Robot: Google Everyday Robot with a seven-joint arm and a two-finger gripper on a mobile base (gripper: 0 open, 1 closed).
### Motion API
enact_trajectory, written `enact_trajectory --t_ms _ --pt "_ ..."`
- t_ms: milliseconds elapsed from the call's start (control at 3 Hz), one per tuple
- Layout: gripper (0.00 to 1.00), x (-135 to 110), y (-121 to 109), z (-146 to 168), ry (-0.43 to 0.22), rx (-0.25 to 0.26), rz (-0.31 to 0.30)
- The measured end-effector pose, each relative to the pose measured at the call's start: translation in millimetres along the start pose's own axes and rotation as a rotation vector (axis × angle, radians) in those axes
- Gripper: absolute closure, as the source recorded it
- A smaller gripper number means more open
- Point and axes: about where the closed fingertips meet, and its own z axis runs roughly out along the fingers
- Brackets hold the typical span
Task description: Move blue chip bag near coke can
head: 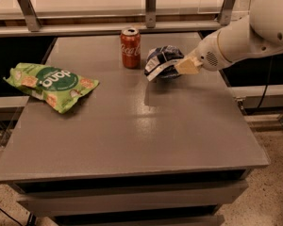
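The end effector (183,66) is letting go of the blue chip bag (161,60) just beside the coke can (130,47), near the back edge of the tabletop (141,126).

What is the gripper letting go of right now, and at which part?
The gripper is letting go of the blue chip bag at the end farthest from the coke can.

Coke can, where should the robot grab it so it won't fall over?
Probably around the middle of the coke can, coming from the front. It stands upright and is round, so two fingers can close on its opposite sides. A rail runs behind it, and the gripper, letting go of the blue chip bag, crowds its right side.
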Motion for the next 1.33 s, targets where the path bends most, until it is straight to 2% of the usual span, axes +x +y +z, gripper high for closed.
enact_trajectory --t_ms 333,1000,1333 --pt "0.59 -10.0 6.0 12.7 0.017 -0.001 -0.029" --pt "0.13 -12.2 8.6 12.9 0.016 -0.004 -0.033" --pt "0.00 -13.2 9.8 12.9 0.016 -0.005 -0.036"
